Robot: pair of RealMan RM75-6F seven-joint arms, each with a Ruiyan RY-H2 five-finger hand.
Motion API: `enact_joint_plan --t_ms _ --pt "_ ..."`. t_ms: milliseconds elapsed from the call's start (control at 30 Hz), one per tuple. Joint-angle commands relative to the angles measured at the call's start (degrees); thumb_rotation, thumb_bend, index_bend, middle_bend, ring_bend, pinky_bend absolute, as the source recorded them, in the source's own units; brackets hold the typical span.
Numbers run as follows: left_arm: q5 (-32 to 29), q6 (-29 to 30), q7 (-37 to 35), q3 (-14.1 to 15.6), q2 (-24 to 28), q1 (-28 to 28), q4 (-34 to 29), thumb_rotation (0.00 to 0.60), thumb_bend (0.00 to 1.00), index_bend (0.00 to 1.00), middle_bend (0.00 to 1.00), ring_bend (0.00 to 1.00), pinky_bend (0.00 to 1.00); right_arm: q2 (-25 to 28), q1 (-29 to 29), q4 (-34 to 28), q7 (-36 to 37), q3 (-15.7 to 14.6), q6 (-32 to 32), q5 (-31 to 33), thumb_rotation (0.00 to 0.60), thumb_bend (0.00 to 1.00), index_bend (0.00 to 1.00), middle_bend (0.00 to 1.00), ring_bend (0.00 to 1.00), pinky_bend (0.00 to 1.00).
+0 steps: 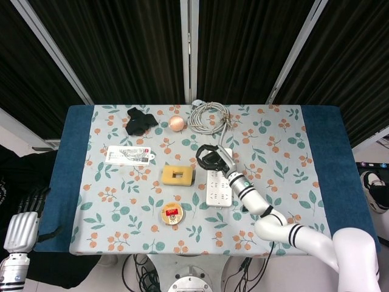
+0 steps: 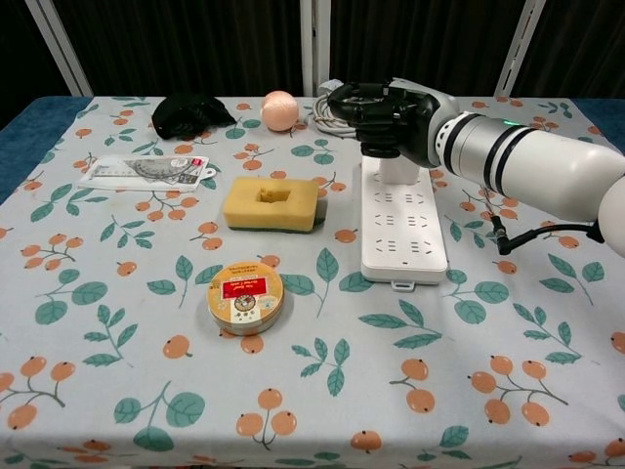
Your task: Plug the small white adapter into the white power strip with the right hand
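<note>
The white power strip lies lengthwise right of centre on the floral cloth, also seen from above. My right hand is curled over the strip's far end and rests closed on top of the small white adapter. The adapter's lower end meets the strip's top face; whether its pins are seated is hidden. From overhead the right hand covers the adapter. My left hand hangs off the table's left front corner, fingers apart, holding nothing.
A yellow sponge lies left of the strip, with a round tin in front of it. The strip's coiled cable, a peach ball, a black cloth and a packaged card sit farther back and left.
</note>
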Motion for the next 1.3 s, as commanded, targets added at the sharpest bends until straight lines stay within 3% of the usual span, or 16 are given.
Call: enact_joint_plan --t_ms 33,233,333,400,467,633,767,867,1033,1300 --pt "0.1 0.0 0.1 0.0 0.1 0.0 -0.1 0.6 0.14 0.06 0.02 0.0 0.0 1.9 -0.7 -2.5 -0.4 0.6 2.0 -0.7 0.6 0.93 1.0 0.98 1.0 1.0" --pt "0.3 0.3 0.7 -0.2 0.4 -0.2 -0.8 0.6 0.14 0.06 0.02 0.0 0.0 6.1 -2.9 -7.9 -2.9 1.0 6.3 -1.6 0.6 0.92 1.0 0.98 1.0 1.0" --pt "0.3 0.5 1.1 -0.3 0.6 -0.2 -1.1 0.6 0.14 0.06 0.02 0.0 0.0 9.5 -4.8 -11.0 -6.8 -0.4 10.2 -4.3 0.6 0.89 0.94 0.95 0.95 0.93" --pt "0.4 0.6 1.3 -0.4 0.7 -0.2 -1.3 0.6 0.14 0.06 0.02 0.0 0.0 11.7 -6.4 -12.5 -11.4 -2.1 13.5 -6.7 0.6 0.83 0.84 0.89 0.87 0.82" --pt "0.4 0.9 1.5 -0.6 0.7 -0.2 -1.3 0.6 0.14 0.06 0.02 0.0 0.0 14.7 -8.6 -14.1 -18.9 -4.1 18.0 -9.4 0.6 0.71 0.68 0.78 0.71 0.64" --pt "0.1 1.5 2.4 -1.1 0.4 -0.2 -1.1 0.6 0.14 0.06 0.02 0.0 0.0 22.7 -15.6 -18.8 -42.0 -9.9 26.6 -13.0 0.6 0.45 0.4 0.51 0.37 0.23" --pt "-0.2 1.9 3.6 -1.6 0.2 -0.3 -1.0 0.6 0.14 0.06 0.02 0.0 0.0 28.6 -21.2 -23.9 -57.9 -13.4 30.4 -11.4 0.6 0.33 0.21 0.32 0.16 0.03" --pt "-0.6 2.2 5.0 -1.9 0.1 -0.3 -1.2 0.6 0.14 0.06 0.02 0.0 0.0 31.9 -25.3 -27.9 -64.9 -15.3 33.2 -9.1 0.6 0.31 0.09 0.19 0.04 0.0" --pt "-1.3 2.3 7.3 -2.3 0.1 -0.2 -1.8 0.6 0.14 0.06 0.02 0.0 0.0 35.4 -32.1 -31.8 -69.5 -18.4 40.4 -8.6 0.6 0.31 0.0 0.02 0.0 0.0" --pt "-1.4 2.4 8.6 -2.3 0.5 -0.2 -2.9 0.6 0.14 0.06 0.02 0.0 0.0 36.9 -41.1 -33.0 -67.7 -22.7 50.7 -12.1 0.6 0.3 0.0 0.0 0.0 0.0"
